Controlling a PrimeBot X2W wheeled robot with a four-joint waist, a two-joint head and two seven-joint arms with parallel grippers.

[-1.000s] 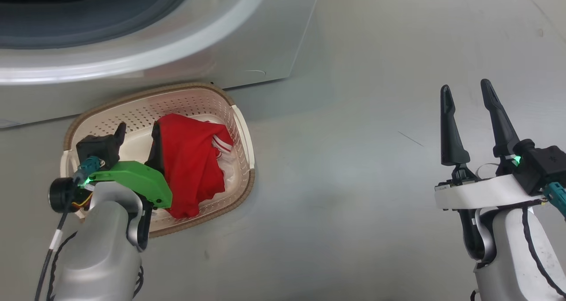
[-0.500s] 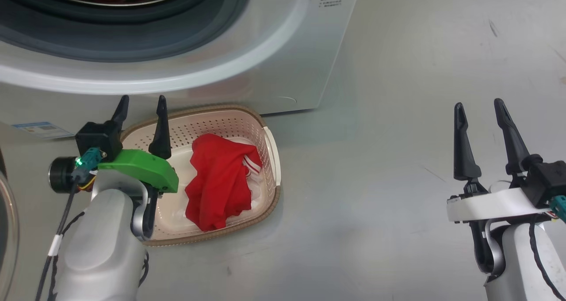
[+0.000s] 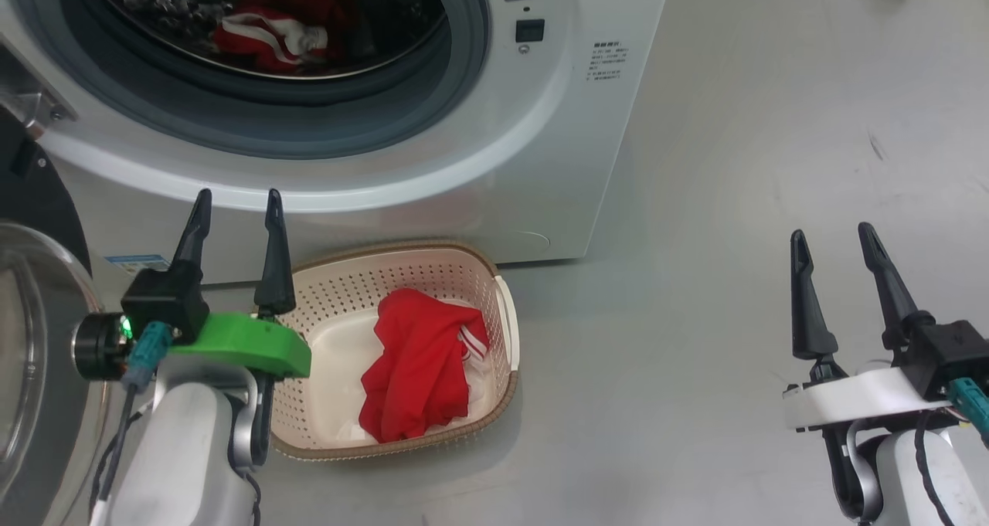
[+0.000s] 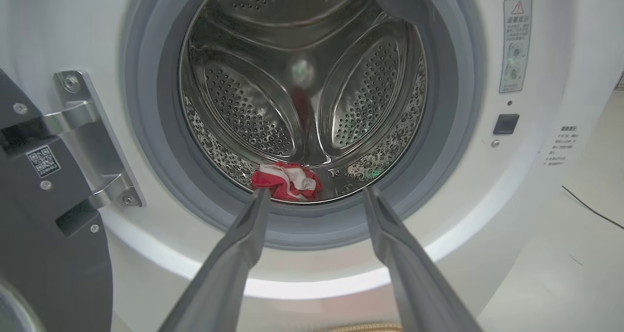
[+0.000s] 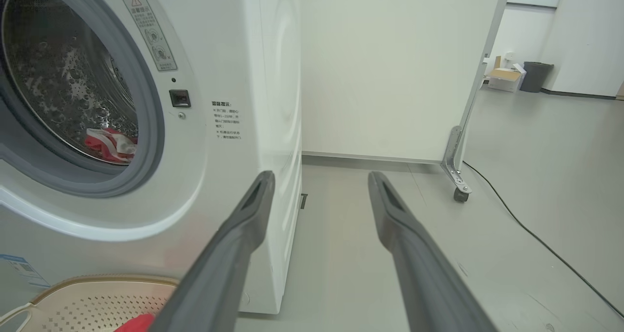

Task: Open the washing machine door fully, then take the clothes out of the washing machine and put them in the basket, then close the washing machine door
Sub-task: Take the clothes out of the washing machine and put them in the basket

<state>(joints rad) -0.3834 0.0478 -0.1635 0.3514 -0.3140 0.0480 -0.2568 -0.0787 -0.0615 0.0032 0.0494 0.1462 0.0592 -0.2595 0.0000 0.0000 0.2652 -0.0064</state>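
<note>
The white washing machine [image 3: 541, 147] stands with its door [image 3: 31, 371] swung open at the far left. One red garment with white trim [image 3: 266, 32] lies in the steel drum [image 4: 302, 93], also seen as a small heap [image 4: 287, 181]. Another red garment [image 3: 421, 364] lies in the cream basket [image 3: 510, 333] on the floor before the machine. My left gripper [image 3: 236, 201] is open and empty, raised beside the basket's left end and pointing at the drum opening. My right gripper [image 3: 830, 232] is open and empty over the floor at the right.
The door's hinge bracket [image 4: 92, 132] sits left of the opening. A white partition on a wheeled foot [image 5: 456, 185] stands behind the machine, with a cable [image 5: 526, 229] running across the grey floor. Boxes and a bin [image 5: 534, 76] are far back.
The head view has tilted up, bringing the drum and open door into sight. My left gripper rose clear of the red garment, which still lies in the basket.
</note>
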